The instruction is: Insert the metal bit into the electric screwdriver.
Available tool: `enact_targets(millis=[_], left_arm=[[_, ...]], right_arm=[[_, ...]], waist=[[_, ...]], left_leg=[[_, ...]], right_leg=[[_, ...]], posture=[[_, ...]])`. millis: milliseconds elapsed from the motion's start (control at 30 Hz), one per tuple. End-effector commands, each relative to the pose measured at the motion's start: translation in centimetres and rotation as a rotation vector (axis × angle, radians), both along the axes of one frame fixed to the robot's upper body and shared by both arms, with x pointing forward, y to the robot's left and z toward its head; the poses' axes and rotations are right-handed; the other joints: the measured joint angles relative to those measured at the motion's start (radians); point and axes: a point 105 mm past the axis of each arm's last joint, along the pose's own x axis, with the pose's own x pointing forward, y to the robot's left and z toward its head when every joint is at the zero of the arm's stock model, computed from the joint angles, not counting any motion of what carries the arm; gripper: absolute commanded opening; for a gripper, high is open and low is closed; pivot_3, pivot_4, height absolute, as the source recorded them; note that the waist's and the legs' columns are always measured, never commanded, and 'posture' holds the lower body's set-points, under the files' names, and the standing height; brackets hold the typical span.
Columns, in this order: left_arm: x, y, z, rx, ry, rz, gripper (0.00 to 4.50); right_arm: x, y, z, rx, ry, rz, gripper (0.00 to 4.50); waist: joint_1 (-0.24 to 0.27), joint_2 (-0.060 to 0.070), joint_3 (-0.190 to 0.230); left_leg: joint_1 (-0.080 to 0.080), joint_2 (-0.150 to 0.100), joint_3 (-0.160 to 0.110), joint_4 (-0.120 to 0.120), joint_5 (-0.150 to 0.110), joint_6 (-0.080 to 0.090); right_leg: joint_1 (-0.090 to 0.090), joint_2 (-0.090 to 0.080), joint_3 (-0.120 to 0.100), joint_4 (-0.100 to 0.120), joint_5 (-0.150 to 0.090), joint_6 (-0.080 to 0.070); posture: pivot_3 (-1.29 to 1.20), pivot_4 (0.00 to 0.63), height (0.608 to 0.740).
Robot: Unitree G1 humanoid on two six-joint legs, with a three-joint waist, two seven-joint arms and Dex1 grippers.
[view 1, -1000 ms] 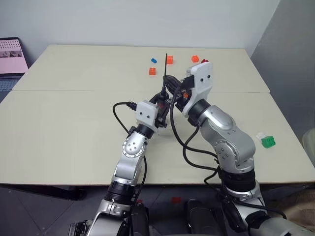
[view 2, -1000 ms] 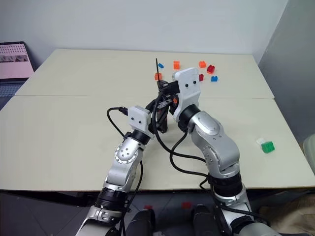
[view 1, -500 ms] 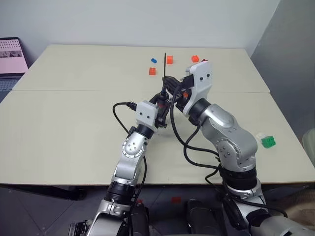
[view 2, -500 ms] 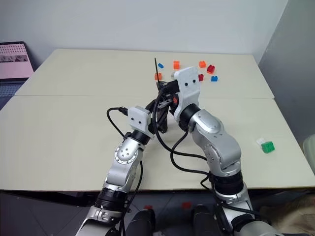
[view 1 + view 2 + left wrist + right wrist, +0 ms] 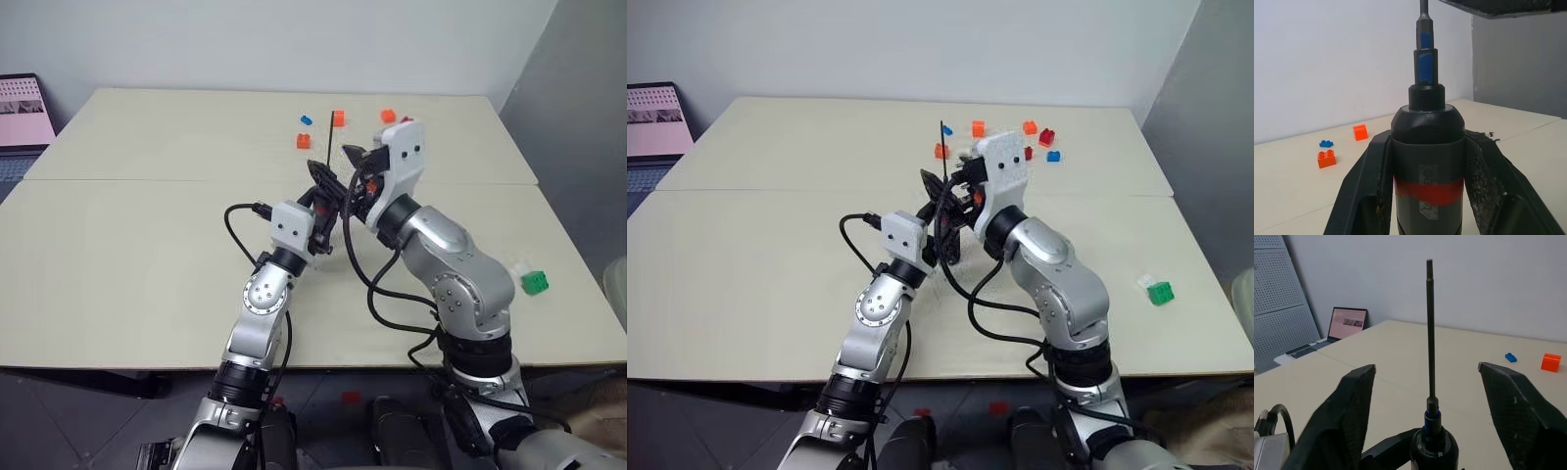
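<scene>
Above the middle of the counter [image 5: 147, 245] I have both arms meeting. My left gripper [image 5: 1425, 196] is clamped on the electric screwdriver [image 5: 1427, 161], its two black fingers [image 5: 1361, 196] pressed against either side of the black barrel just at the red band, and the tool stands with its tapered nose pointing up and away from the wrist. Seated in that nose is the metal bit [image 5: 1430, 328], a thin dark rod rising straight out of the blue-marked collar and standing upright well above the screwdriver; from the head cameras I see it as a fine dark line [image 5: 943, 147] poking up in front of the toy bricks. My right gripper [image 5: 1430, 396] hangs around the bit with its jaws spread wide, one finger [image 5: 1349, 416] on each side and clear daylight between each of them and the rod, so it is touching nothing. At the far side of the counter lie several small bricks: an orange one [image 5: 303, 141], a small blue one [image 5: 306, 120], another orange one [image 5: 338, 118] and a red one [image 5: 1046, 136]. Off near the right edge, well apart from the arms, sits a green brick [image 5: 534, 283]. Beyond the far left corner I can see an open laptop [image 5: 656, 122].
</scene>
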Motion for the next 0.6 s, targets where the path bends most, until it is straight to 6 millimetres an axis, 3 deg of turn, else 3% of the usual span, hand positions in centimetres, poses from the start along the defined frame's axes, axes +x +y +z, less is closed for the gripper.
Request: enact_targets(millis=[33, 200, 300, 433, 500, 600], left_arm=[[-0.3, -0.1, 1.3, 0.006, -0.046, -0.016, 1.64], [-0.5, -0.3, 3.1, 0.063, -0.114, -0.052, 1.64], [0.1, 0.0, 5.5, 0.214, -0.209, -0.044, 1.64], [1.3, 0.5, 7.1, 0.409, -0.248, -0.053, 1.64], [2.3, 0.5, 7.1, 0.61, -0.236, -0.103, 1.64], [3.6, 1.1, 5.1, 0.89, -0.123, -0.203, 1.64]], right_arm=[[-0.5, -1.9, 2.1, 0.036, -0.07, 0.009, 4.48], [-1.1, -5.1, 2.8, -0.053, -0.121, 0.032, 4.5], [-1.9, -7.7, 2.9, -0.184, -0.149, 0.067, 4.5], [-3.4, -9.3, 2.2, -0.374, -0.146, 0.137, 4.5], [-4.4, -10.7, 1.6, -0.504, -0.118, 0.176, 4.5], [-5.9, -12.0, 1.1, -0.617, -0.07, 0.237, 4.5]], waist=[[0.0, 0.0, 0.0], [0.001, 0.0, 0.0], [0.003, 0.0, 0.0], [0.009, 0.001, 0.001], [0.013, 0.001, 0.001], [0.015, 0.001, 0.001]], left_leg=[[0.0, 0.0, 0.0, 0.0, 0.0, 0.0], [-0.002, 0.0, 0.0, 0.0, 0.0, 0.0], [-0.007, 0.0, 0.0, -0.001, 0.0, 0.0], [-0.009, 0.0, 0.0, -0.002, 0.0, 0.0], [-0.01, 0.0, 0.0, -0.003, 0.0, 0.0], [-0.012, 0.0, 0.0, -0.003, 0.0, 0.0]], right_leg=[[0.0, 0.0, 0.0, 0.0, 0.0, 0.0], [-0.001, 0.0, 0.0, -0.002, 0.0, 0.0], [-0.005, 0.0, 0.0, -0.002, 0.0, 0.0], [-0.005, 0.0, -0.001, -0.006, 0.001, 0.001], [-0.006, 0.0, -0.002, -0.009, 0.003, 0.005], [-0.006, 0.0, -0.002, -0.013, 0.003, 0.006]], posture=[[0.0, 0.15, 0.74], [0.0, 0.15, 0.74], [0.0, 0.15, 0.74], [0.0, 0.15, 0.74], [0.0, 0.15, 0.74], [0.0, 0.15, 0.74]])
